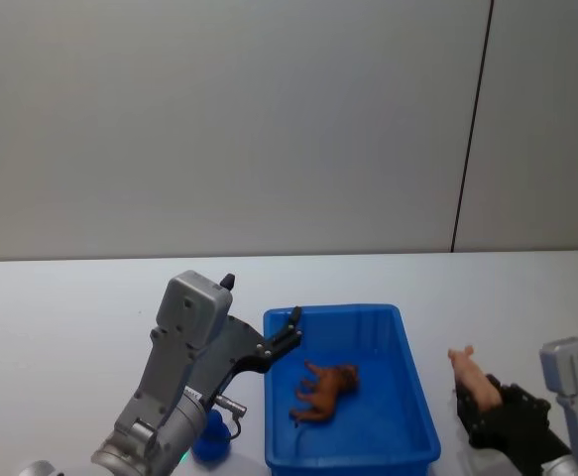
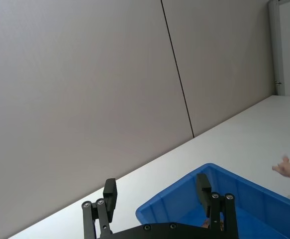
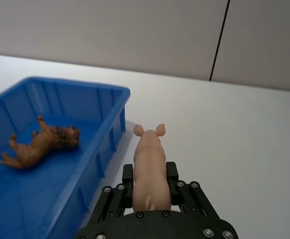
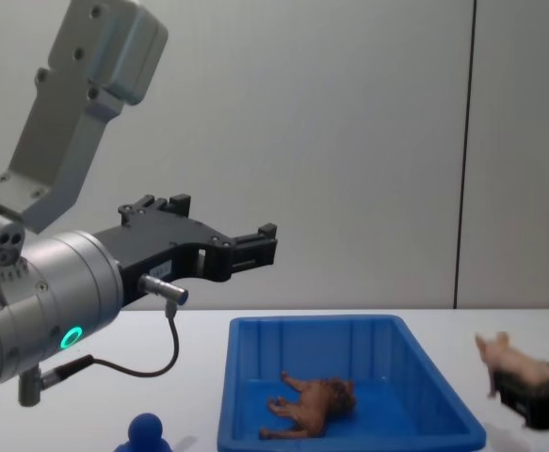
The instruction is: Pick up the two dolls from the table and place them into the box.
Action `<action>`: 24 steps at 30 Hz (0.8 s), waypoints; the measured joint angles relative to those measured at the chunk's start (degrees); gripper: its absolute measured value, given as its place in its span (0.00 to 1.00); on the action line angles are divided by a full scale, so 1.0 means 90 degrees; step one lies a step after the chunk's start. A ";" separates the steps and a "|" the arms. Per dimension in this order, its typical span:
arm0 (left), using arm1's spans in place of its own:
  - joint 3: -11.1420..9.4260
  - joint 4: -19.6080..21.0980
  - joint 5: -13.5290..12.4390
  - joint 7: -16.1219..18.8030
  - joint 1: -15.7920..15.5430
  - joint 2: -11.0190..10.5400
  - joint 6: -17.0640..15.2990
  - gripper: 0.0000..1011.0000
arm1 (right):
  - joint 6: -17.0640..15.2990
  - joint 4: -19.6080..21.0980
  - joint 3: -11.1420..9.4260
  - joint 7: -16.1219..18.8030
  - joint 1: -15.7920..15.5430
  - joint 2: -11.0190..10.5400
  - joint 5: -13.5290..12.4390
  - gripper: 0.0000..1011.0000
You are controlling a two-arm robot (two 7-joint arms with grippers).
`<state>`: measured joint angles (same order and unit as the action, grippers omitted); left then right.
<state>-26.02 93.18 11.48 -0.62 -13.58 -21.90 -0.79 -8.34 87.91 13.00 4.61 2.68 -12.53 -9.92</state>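
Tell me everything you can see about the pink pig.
The pink pig is a small, smooth, pale pink toy, plastic-looking, with two pointed ears and short legs. The right gripper is shut on its flanks, its head pointing away from the wrist. It is right of the blue box, outside it, over the white table.

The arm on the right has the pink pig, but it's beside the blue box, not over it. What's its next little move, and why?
Probably carry the pig leftward until it is over the box. The right gripper is shut on it, just right of the box's rim. The brown animal already lies inside. The left gripper hangs open near the box's left rim.
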 joint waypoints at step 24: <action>0.0000 0.0000 0.0000 0.0000 0.0000 0.0000 0.0000 0.99 | 0.0214 0.0289 0.0192 0.0844 0.0404 0.0276 0.0138 0.37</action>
<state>-26.02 93.18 11.48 -0.63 -13.59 -21.89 -0.79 -6.41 90.51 14.73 12.20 6.31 -10.05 -8.67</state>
